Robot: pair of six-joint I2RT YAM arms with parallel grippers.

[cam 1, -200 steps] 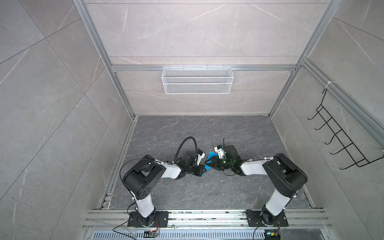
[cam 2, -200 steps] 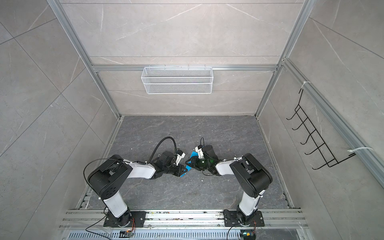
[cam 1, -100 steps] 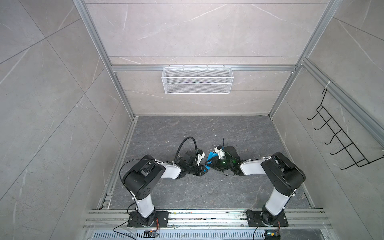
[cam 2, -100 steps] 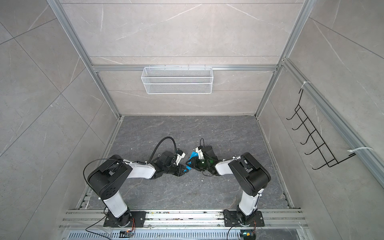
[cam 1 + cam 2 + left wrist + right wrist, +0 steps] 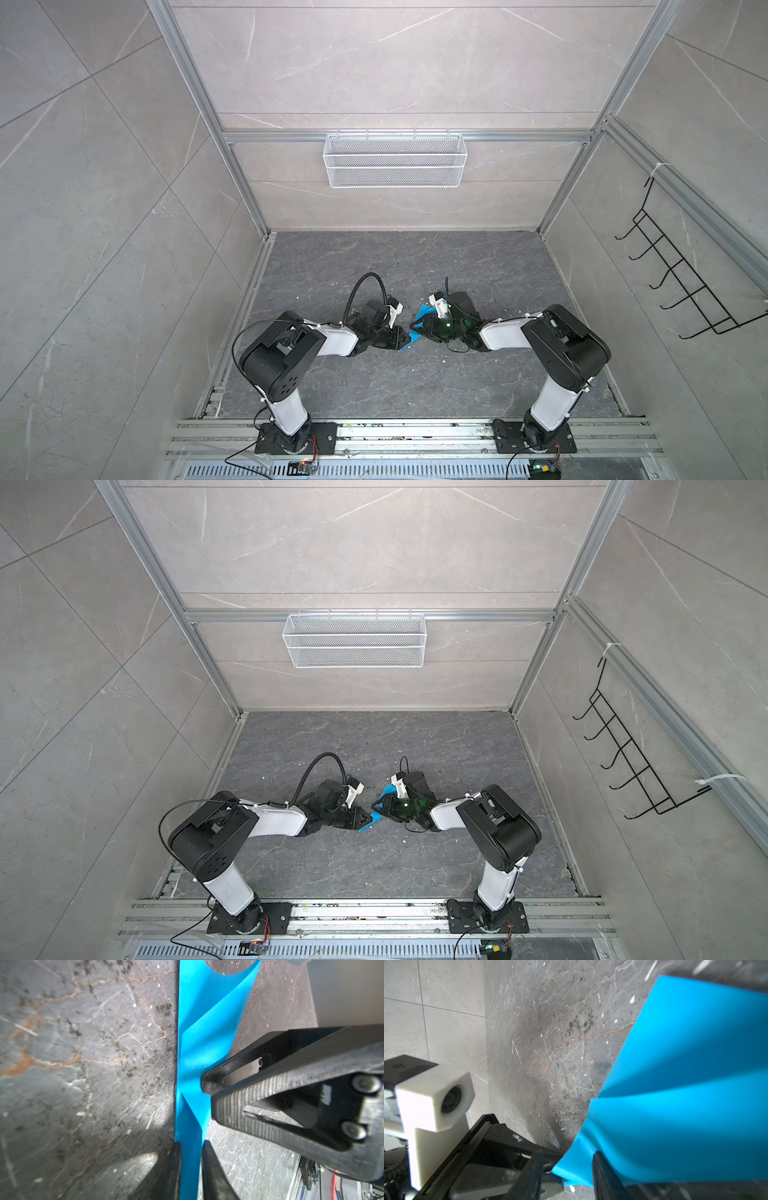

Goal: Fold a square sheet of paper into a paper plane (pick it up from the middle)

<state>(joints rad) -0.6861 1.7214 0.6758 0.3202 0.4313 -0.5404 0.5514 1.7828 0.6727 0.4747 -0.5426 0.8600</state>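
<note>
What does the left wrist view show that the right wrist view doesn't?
Left wrist only: creases in the blue paper between the slightly parted fingers of the left gripper, and both fingers of the right gripper at its edge. Right wrist only: the left arm's white wrist camera and the paper's broad, bowed face. Both: the paper and grey tabletop.

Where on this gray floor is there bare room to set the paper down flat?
Crowded: the middle, where left gripper, right gripper and folded blue paper meet. Bare: the gray floor beyond them to the back wall, and the strip between them and the mounting rail.
</note>
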